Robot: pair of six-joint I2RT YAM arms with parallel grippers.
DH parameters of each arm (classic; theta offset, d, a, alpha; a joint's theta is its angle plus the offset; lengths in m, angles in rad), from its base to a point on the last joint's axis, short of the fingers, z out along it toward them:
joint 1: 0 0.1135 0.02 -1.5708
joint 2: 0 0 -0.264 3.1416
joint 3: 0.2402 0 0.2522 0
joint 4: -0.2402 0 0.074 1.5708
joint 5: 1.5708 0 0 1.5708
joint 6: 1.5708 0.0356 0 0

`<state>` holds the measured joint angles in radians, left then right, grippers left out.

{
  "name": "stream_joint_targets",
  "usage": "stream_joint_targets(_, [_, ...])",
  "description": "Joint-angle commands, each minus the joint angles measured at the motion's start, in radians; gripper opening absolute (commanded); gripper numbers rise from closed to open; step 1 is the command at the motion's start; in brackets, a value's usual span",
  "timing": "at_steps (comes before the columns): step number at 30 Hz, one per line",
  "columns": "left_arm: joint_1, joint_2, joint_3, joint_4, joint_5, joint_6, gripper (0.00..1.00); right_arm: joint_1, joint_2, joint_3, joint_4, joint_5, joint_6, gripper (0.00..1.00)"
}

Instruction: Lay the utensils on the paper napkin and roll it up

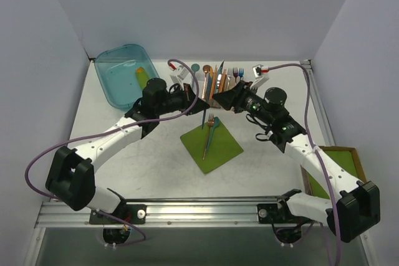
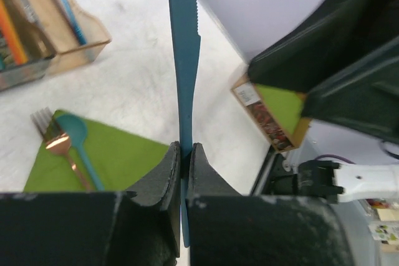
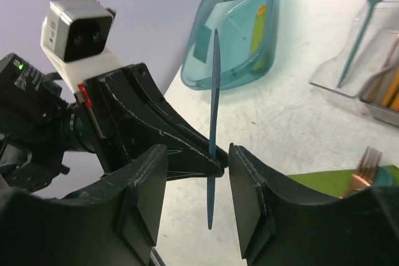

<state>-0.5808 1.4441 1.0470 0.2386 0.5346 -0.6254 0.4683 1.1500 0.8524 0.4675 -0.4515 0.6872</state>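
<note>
The lime-green paper napkin (image 1: 215,146) lies at the table's middle with the copper fork (image 1: 207,134) and the teal spoon (image 1: 214,124) side by side on it. They also show in the left wrist view: napkin (image 2: 124,154), fork (image 2: 58,143), spoon (image 2: 78,134). My left gripper (image 1: 202,103) is shut on a teal-blue knife (image 2: 185,60) and holds it level above the napkin's far corner. My right gripper (image 3: 198,157) is open, its fingers just short of the knife (image 3: 212,123) and the left gripper's tips, not touching the knife.
A clear caddy (image 1: 219,82) with several coloured utensils stands behind the grippers. A teal plastic bin (image 1: 124,74) sits at the back left. A cardboard-rimmed stack of green sheets (image 1: 340,163) sits at the right edge under the right arm.
</note>
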Motion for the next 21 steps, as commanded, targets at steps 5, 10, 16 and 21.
stream_joint_targets(5, [-0.079, 0.068, 0.035, -0.286, -0.272, 0.135, 0.02, -0.069, -0.096, 0.007, -0.254, 0.219, -0.072, 0.40])
stream_joint_targets(10, [-0.175, 0.185, 0.067, -0.350, -0.401, 0.124, 0.02, -0.071, -0.024, -0.015, -0.432, 0.280, -0.098, 0.31])
stream_joint_targets(16, [-0.252, 0.337, 0.102, -0.347, -0.459, 0.090, 0.02, -0.072, -0.029, -0.137, -0.360, 0.257, -0.064, 0.28])
stream_joint_targets(21, [-0.252, 0.384, 0.137, -0.366, -0.496, 0.082, 0.04, -0.069, -0.029, -0.159, -0.357, 0.260, -0.060, 0.27])
